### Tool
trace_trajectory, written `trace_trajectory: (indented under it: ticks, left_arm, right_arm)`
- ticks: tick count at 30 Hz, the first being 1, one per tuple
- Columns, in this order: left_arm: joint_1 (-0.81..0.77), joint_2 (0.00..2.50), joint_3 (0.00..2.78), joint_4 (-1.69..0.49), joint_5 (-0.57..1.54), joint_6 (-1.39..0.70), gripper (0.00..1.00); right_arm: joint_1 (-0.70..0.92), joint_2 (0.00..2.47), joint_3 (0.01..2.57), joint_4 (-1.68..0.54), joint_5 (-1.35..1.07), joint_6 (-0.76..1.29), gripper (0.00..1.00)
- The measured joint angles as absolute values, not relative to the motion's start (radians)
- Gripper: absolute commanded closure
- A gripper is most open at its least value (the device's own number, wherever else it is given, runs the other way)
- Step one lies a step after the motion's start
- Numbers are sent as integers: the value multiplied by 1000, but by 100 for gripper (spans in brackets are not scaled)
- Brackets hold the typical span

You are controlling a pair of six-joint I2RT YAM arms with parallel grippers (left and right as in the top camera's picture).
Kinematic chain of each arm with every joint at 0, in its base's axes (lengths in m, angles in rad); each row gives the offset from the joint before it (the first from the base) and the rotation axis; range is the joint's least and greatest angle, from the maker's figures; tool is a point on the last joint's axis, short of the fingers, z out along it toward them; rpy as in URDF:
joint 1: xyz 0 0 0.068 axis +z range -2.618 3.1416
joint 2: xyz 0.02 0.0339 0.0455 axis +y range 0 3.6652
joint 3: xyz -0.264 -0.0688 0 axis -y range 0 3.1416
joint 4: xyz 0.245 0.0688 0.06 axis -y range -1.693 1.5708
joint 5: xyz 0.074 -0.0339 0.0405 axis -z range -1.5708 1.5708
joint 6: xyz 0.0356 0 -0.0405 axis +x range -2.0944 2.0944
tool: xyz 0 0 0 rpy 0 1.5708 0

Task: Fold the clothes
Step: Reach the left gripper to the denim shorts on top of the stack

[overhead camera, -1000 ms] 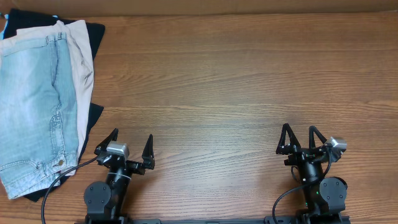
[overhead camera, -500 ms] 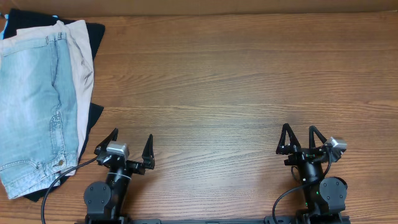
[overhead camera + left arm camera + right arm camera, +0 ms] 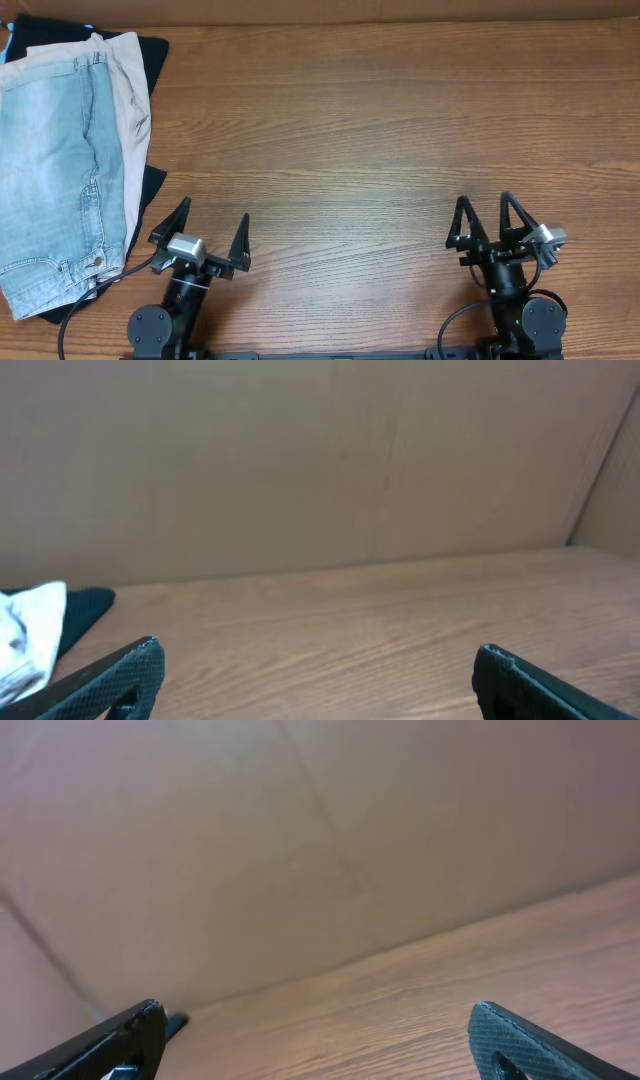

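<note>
progress: not started, by the look of it | denim shorts [image 3: 50, 175] lie on a pile at the table's [image 3: 350, 130] far left edge, over beige shorts [image 3: 130, 110] and a black garment [image 3: 155, 60] | left gripper [image 3: 208, 232] spread wide, empty | right gripper [image 3: 490, 218] spread wide, empty | left: pull out, spread, fold

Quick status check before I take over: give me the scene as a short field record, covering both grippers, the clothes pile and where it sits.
left gripper: open, empty, at the near edge of the table, apart from the pile
right gripper: open, empty, near edge, nothing close to it
denim shorts: light blue, on top of the pile at the table's left side, untouched
khaki shorts: beige, under the denim, showing along its right side
black garment: at the bottom, edges showing
table: wood
fold: not started
</note>
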State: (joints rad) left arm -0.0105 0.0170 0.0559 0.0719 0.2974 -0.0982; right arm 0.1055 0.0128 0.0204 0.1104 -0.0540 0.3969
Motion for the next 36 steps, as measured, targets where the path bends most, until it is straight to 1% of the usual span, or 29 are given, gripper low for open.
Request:
trace_trajectory:
  ticks: [3, 6, 12, 15, 21, 24, 28, 33, 36]
  left_arm:
    - [-10, 47, 164, -30, 287, -87, 0]
    - [-10, 122, 300, -93, 266, -57, 0]
    - [-10, 406, 632, -225, 245, -22, 0]
    - [-10, 581, 821, -358, 239, -18, 0]
    - [-10, 920, 1230, -706, 216, 15, 0]
    - [-10, 1063, 1404, -812, 204, 39, 0]
    - [-10, 1163, 1496, -847, 182, 56, 0]
    - [-7, 1233, 1504, -854, 141, 61, 0]
    - [33, 1277, 1505, -850, 92, 63, 0]
  right_arm:
    - [105, 17, 57, 99, -97, 353, 0]
    - [105, 51, 156, 68, -113, 300, 0]
    - [105, 251, 457, -62, -135, 206, 0]
    - [105, 426, 644, -203, -170, 171, 0]
    - [105, 807, 1044, -579, -233, 140, 0]
    - [105, 989, 1221, -747, -244, 133, 0]
    - [105, 1172, 1321, -804, -253, 130, 0]
    - [105, 1392, 1328, -885, -276, 131, 0]
    - [105, 1517, 1328, -910, -335, 131, 0]
